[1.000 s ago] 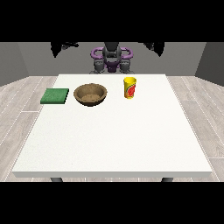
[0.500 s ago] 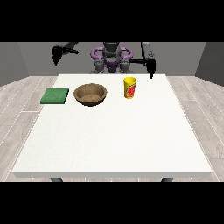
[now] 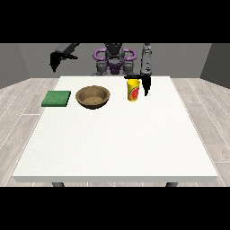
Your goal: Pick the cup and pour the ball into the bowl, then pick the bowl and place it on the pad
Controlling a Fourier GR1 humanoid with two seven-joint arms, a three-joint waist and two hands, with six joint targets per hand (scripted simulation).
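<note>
Lowered since earlier, the hand at the view's right hangs just beside the cup, fingers unreadable; reaching step, next closing round it

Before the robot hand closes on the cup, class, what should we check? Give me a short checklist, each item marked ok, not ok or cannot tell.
1. Cup stands upright on the table: ok.
2. Robot hand at the view's right is next to the cup: ok, it hangs just beside it.
3. That robot hand already holds the cup: not ok, no grasp shows.
4. Ball is inside the cup: cannot tell, the inside is hidden.
5. Bowl is upright beside the cup, ready for the pour: ok.
6. Pad has nothing on it, ready for the bowl: ok.
</note>
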